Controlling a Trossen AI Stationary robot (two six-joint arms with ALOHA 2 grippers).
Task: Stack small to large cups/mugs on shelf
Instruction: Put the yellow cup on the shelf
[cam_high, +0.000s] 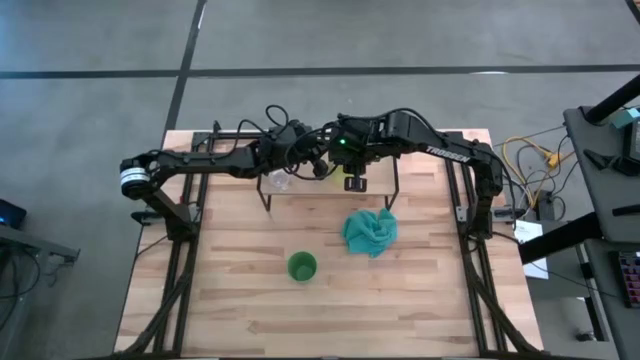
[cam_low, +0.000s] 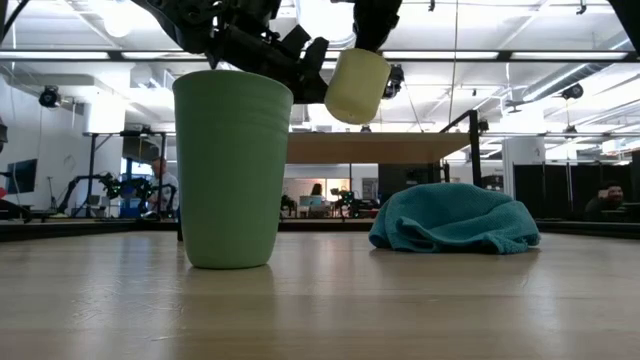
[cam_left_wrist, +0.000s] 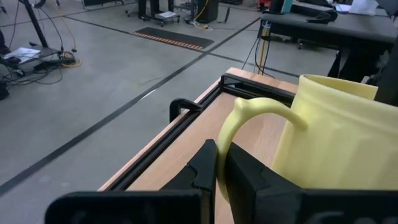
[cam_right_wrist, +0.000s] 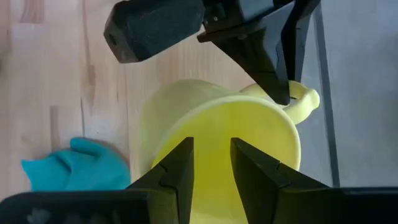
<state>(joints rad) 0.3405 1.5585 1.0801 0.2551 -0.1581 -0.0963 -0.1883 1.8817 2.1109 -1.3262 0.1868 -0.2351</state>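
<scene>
Pale yellow handled mug (cam_low: 356, 85): airborne, tilted above light-wood plank shelf (cam_low: 380, 148). Small clear glass cup (cam_high: 279, 181): on shelf. Green handleless plastic cup (cam_high: 302, 267): upright on tabletop.

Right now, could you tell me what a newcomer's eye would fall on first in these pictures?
Most striking is the pale yellow handled mug held in the air above the low light-wood shelf, with the left gripper pinching its handle and the right gripper partly open at its rim. Nearer the front stand a green handleless cup and a crumpled teal cloth.
</scene>
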